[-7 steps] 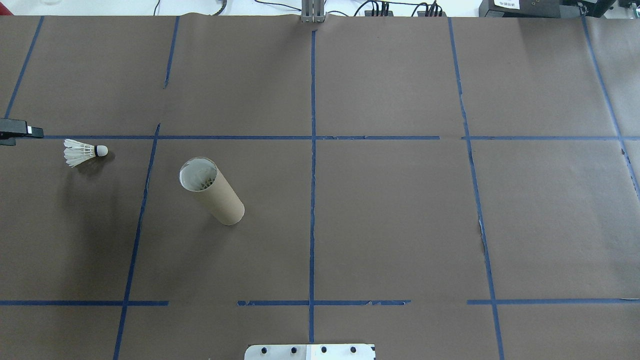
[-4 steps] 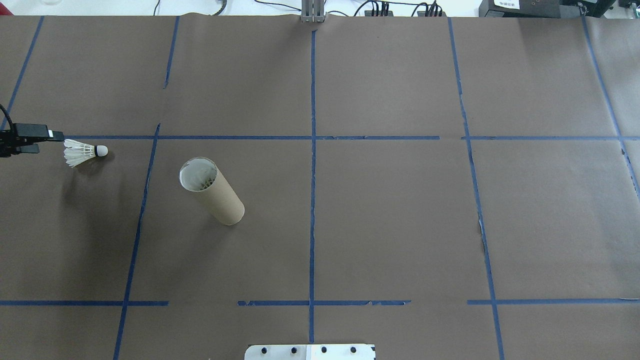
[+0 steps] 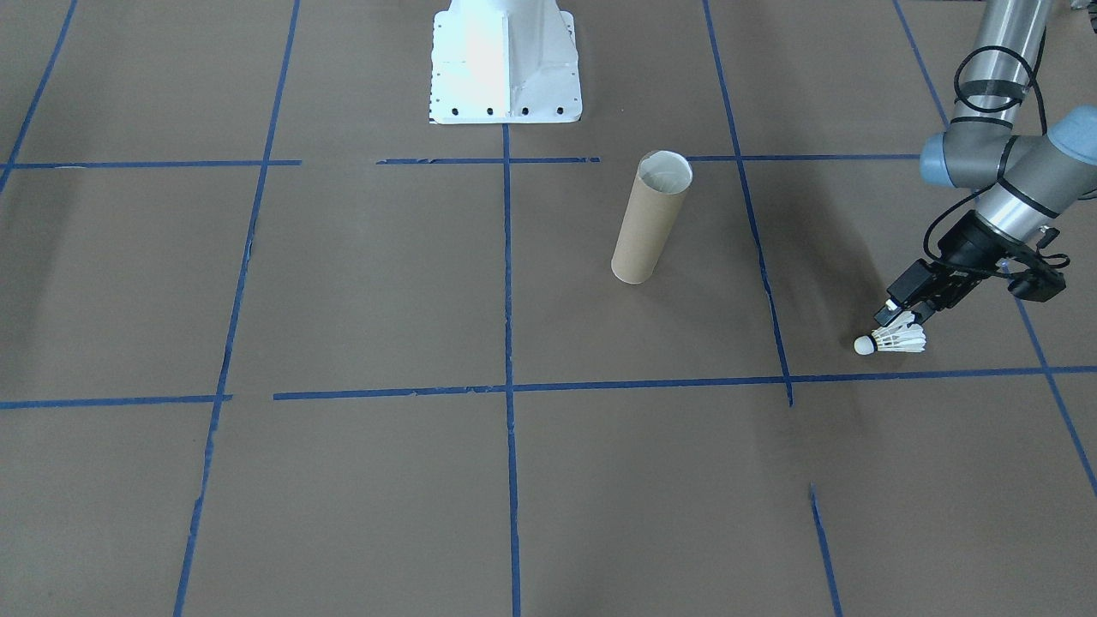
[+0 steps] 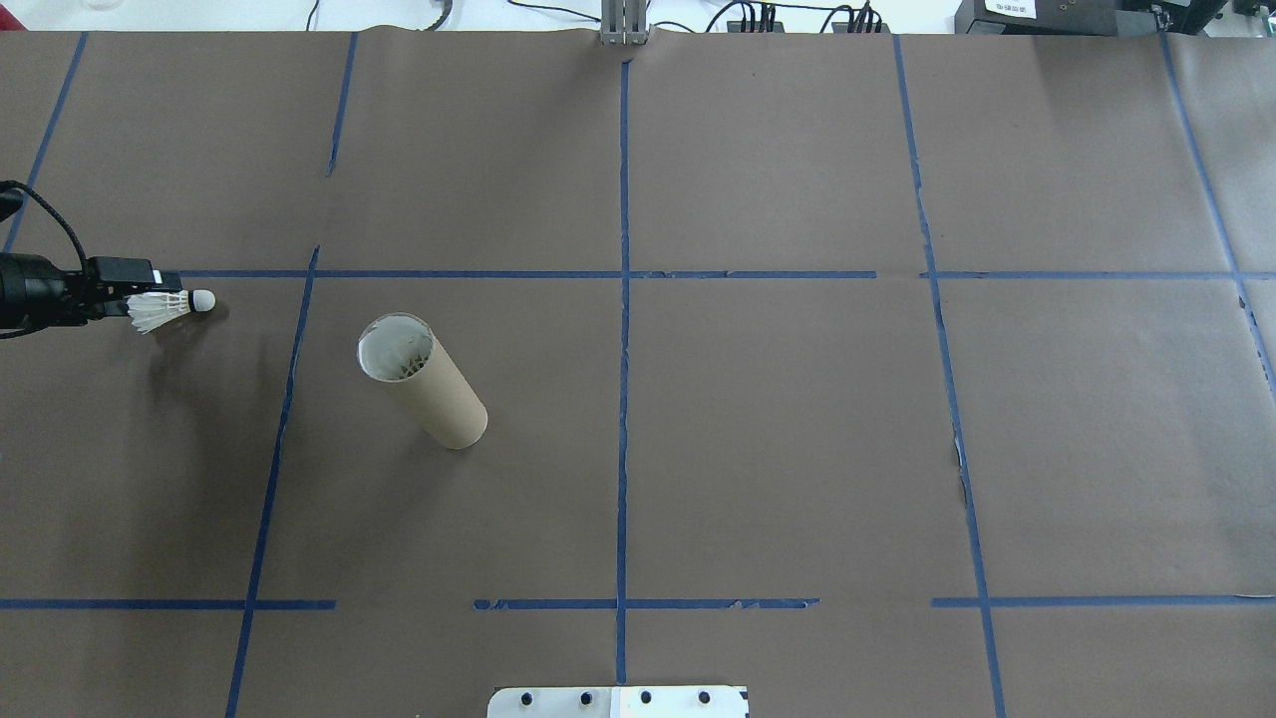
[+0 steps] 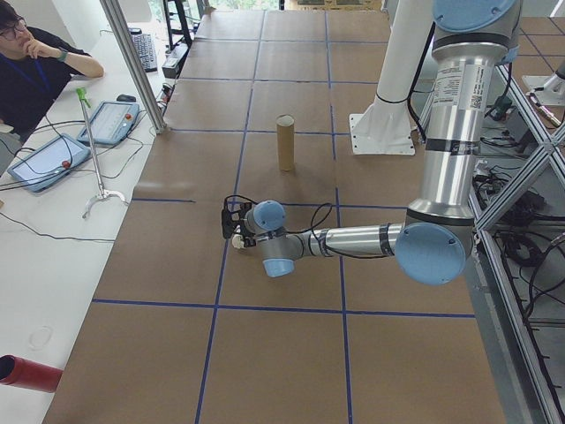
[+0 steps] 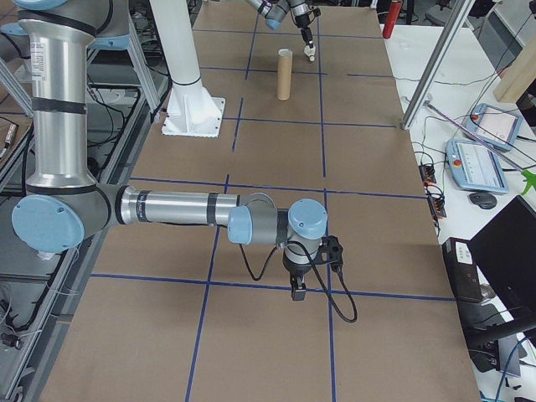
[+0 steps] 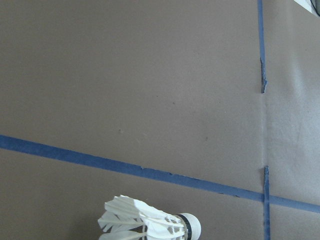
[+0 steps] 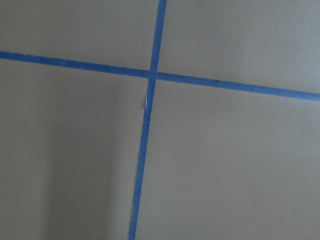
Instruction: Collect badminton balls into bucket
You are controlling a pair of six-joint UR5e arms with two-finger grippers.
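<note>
Lying on its side at the table's far left in the overhead view, the shuttlecock (image 4: 164,309) points its cork toward the tube (image 4: 423,380) and its feathers toward the incoming left gripper (image 4: 135,284). That placement suits a grasp from the feather end, which is probably why the arm reaches in low and nearly level. The gripper sits right over the feather skirt, touching or just above it; whether the jaws stand apart or have closed on the feathers I cannot tell, since the black fingers overlap the white skirt in each view.

Further right stands the tube, upright on the brown paper, its open rim up so that a shuttlecock can be dropped in cork first. It is well apart from the shuttlecock, across one blue tape line.

The overhead view looks down the tube's mouth, where pale feathers seem to show inside. The front view (image 3: 895,341) shows the shuttlecock resting on the table and the gripper (image 3: 904,315) slanting down onto it. The left wrist camera shows only the shuttlecock (image 7: 150,223) at its bottom edge, no fingers.

The right gripper (image 6: 297,289) appears only in the right side view, hanging near the table far from the work, so its state cannot be judged. Its wrist camera sees just tape.
</note>
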